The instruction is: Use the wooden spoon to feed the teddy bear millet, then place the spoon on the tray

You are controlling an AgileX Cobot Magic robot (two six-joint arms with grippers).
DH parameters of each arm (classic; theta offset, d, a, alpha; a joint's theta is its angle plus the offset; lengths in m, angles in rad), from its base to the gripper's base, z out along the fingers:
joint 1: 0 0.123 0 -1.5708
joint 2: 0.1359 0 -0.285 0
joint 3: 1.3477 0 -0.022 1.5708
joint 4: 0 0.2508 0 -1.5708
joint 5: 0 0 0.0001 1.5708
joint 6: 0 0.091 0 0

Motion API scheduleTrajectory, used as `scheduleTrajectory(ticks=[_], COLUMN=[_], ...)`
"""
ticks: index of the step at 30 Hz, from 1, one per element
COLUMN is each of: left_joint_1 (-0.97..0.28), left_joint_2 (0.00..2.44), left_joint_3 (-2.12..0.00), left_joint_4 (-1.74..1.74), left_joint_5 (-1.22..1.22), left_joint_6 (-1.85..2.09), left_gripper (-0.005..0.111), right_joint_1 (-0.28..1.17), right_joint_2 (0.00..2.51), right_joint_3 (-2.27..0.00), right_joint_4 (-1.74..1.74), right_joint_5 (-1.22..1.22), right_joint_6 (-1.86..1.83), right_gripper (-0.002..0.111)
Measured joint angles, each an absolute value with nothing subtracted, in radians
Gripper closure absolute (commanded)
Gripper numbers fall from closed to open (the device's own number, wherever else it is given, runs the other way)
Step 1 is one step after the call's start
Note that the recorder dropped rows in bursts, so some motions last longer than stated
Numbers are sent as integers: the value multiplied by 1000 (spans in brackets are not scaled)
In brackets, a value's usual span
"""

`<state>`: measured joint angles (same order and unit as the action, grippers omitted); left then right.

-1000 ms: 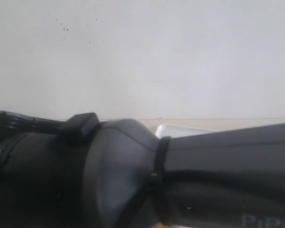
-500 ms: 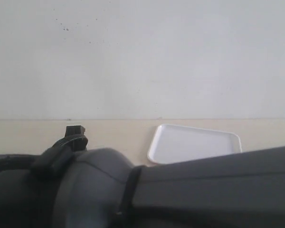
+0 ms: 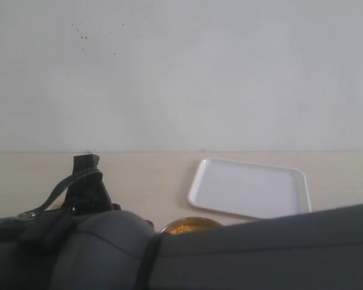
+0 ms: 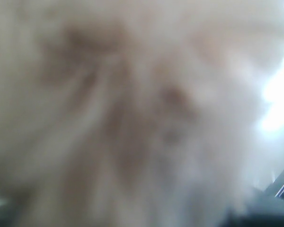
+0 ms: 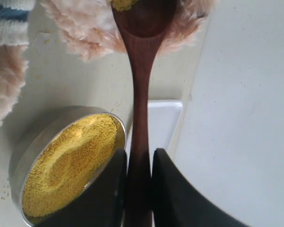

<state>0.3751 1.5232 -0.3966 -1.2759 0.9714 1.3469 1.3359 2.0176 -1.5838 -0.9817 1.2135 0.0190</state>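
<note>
Wooden spoon (image 5: 141, 94): pinched by its thin handle between the two dark fingers (image 5: 112, 189) of my right gripper (image 5: 138, 153), jaws pressed onto the wood from both sides. The handle runs straight out from the jaws, and the oval bowl sits at the far end, up against the pale fur of the teddy bear (image 5: 80, 28). A small heap of yellow grain lies in the spoon's bowl, at the edge of the right wrist view. A strip of the bear's navy-and-white shirt shows at the corner of that view. The millet (image 5: 66, 163) fills the round metal bowl (image 5: 19, 156), which stands on the beige table (image 5: 75, 80) just beside my right jaws, to one side of the wooden spoon handle and below it. A few loose grains lie on the table around it. The tray (image 3: 248, 188) lies flat beyond the bowl, near the wall, nothing on it; from the wrist a corner of it shows behind the handle. In the exterior view a dark arm housing (image 3: 260, 254) blocks the foreground, with only a sliver of the bowl's rim and grain visible above it. Left gripper: jaws not made out. Blurred fur of the bear (image 4: 132, 113) fills the left wrist view, very close, so I cannot tell whether those jaws are spread or closed.
</note>
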Motion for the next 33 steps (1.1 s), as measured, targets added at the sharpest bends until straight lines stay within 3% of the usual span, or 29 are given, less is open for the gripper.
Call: scheduleTrajectory(ticks=[33], left_joint_1=[375], left_joint_2=[1523], left_joint_3=[-397], left_joint_4=[-1278], left_joint_5=[971], left_joint_6=[1347], left_gripper=[103], right_joint_1=[1374], right_joint_2=[1990], right_joint_3=[-1545], right_joint_4=[-1067], right_joint_5=[1216], right_joint_6=[163], right_gripper=[106])
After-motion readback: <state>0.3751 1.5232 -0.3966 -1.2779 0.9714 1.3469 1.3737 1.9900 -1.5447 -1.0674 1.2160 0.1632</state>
